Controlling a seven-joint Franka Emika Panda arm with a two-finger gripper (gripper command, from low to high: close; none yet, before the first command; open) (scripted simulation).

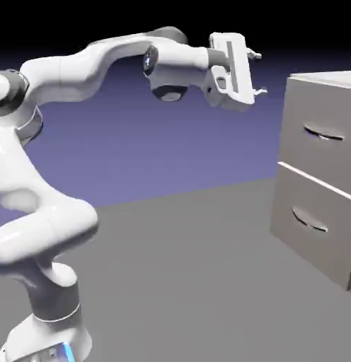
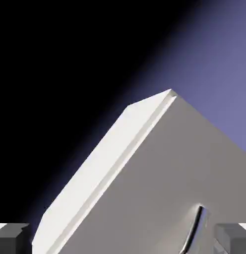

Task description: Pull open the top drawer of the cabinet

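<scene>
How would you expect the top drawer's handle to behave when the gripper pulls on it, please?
The handle looks like a thin curved metal bar, so it is probably stiff. Its shiny surface may prove slippery. Mounted on the top drawer, it will likely carry that front along rather than roll.

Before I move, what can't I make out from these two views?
- Cabinet: its right side is cut off by the exterior view's edge.
- Top drawer's handle: its lower end is cut off in the hand view.
- Bottom drawer: below the hand view's edge.
- Drawer insides: hidden behind closed fronts.
</scene>
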